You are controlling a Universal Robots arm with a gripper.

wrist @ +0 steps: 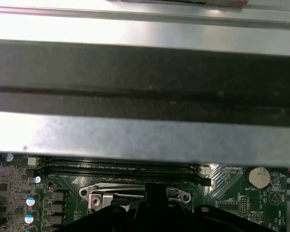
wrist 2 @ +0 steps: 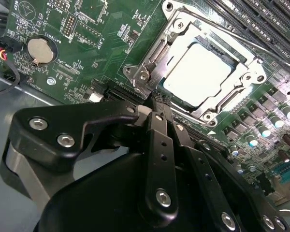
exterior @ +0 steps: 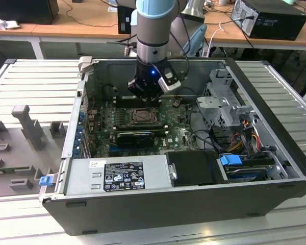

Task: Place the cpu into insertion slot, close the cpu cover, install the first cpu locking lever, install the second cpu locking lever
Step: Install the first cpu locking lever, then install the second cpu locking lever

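In the second wrist view the cpu (wrist 2: 195,72) lies flat in the insertion slot (exterior: 143,116), its pale silvery top showing through the window of the cpu cover (wrist 2: 183,31). The cover's metal frame lies down over the chip. My gripper (wrist 2: 156,99) is shut with its black fingers pressed together, and their tips sit at the socket's near corner beside a metal locking lever (wrist 2: 152,55) that runs along that side. In the exterior view the gripper (exterior: 147,97) hangs just behind the socket inside the open computer case. The first wrist view has the socket frame (wrist: 135,193) just past the gripper (wrist: 154,203).
A black card (exterior: 135,137) lies in front of the socket, with long memory slots (wrist 2: 261,19) on its far side. A coin battery (wrist 2: 41,50) sits on the green board. The power supply (exterior: 117,176), drive cage (exterior: 224,107) and case walls (exterior: 79,102) hem the board in.
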